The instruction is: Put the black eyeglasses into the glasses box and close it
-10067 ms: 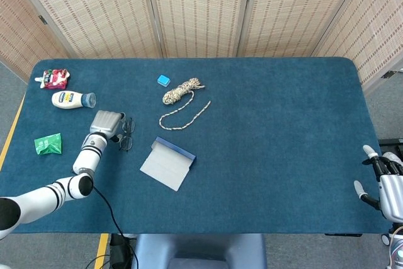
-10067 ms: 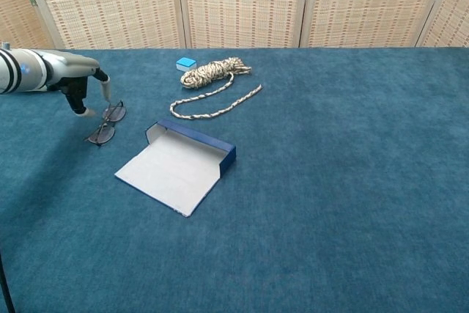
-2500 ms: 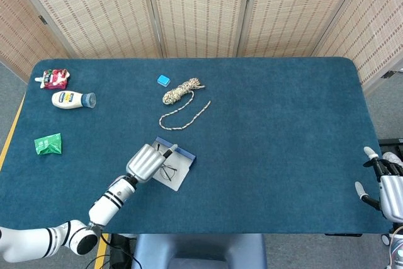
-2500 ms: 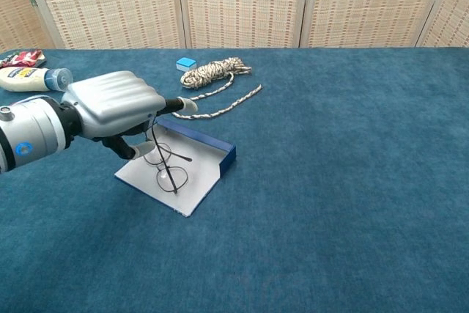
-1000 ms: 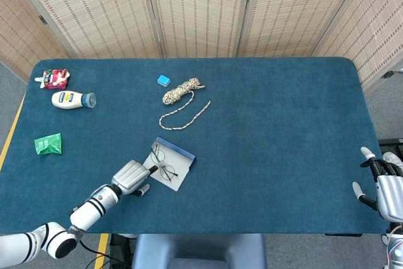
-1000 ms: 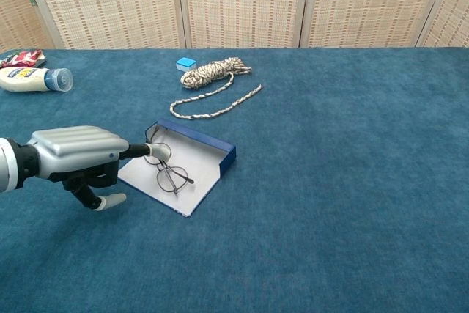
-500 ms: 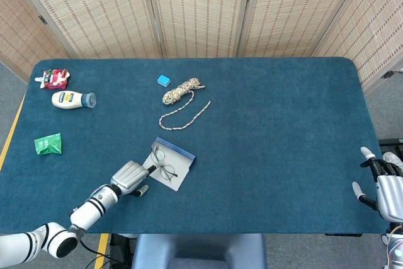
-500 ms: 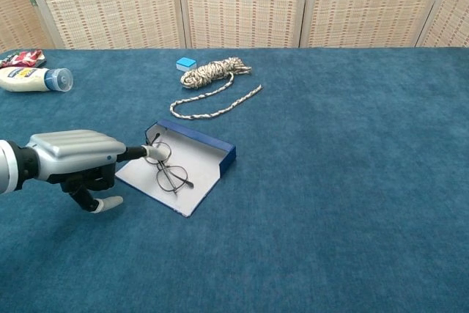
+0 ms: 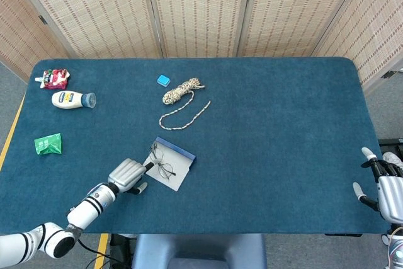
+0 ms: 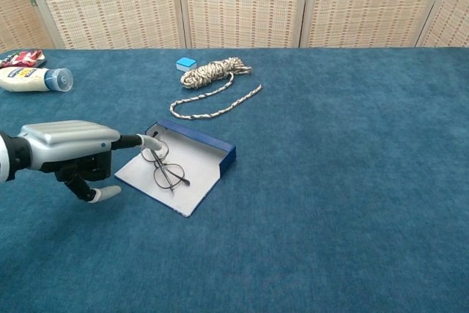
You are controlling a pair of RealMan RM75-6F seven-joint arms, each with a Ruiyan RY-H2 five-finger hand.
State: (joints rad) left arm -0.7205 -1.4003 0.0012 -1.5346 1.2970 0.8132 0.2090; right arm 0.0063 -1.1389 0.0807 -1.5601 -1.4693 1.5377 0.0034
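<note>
In the head view, the blue-carpeted table [image 9: 283, 130] carries the open glasses box [image 9: 170, 164] near its front left, lid flap lying flat toward the table's front edge and the dark blue tray wall along the far side. The black eyeglasses [image 9: 161, 162] lie inside on the pale lining, lenses side by side. The left hand [image 9: 128, 175] sits just left of the box with one finger stretched toward the frame's near end and the others curled under; whether that fingertip touches the frame cannot be told from here. The right hand [image 9: 385, 187] hangs off the table's right edge, fingers apart and holding nothing. Behind the box lie a coiled rope [image 9: 182, 96] and a small blue block [image 9: 164, 80]; at the far left are a mayonnaise bottle [image 9: 72, 99] on its side, a red snack packet [image 9: 55, 79] and a green packet [image 9: 48, 145]. In the chest view, the left hand [image 10: 72, 150] hovers low beside the box [image 10: 192, 160], its extended fingertip [image 10: 150, 140] at the box's left corner, right by the eyeglasses [image 10: 164, 166], gripping nothing. The eyeglasses rest on the lining with one temple arm angled out. The rope's loop lies close behind the box; the block [image 10: 186, 64] and the bottle [image 10: 35, 78] lie well apart from it, farther back.
</note>
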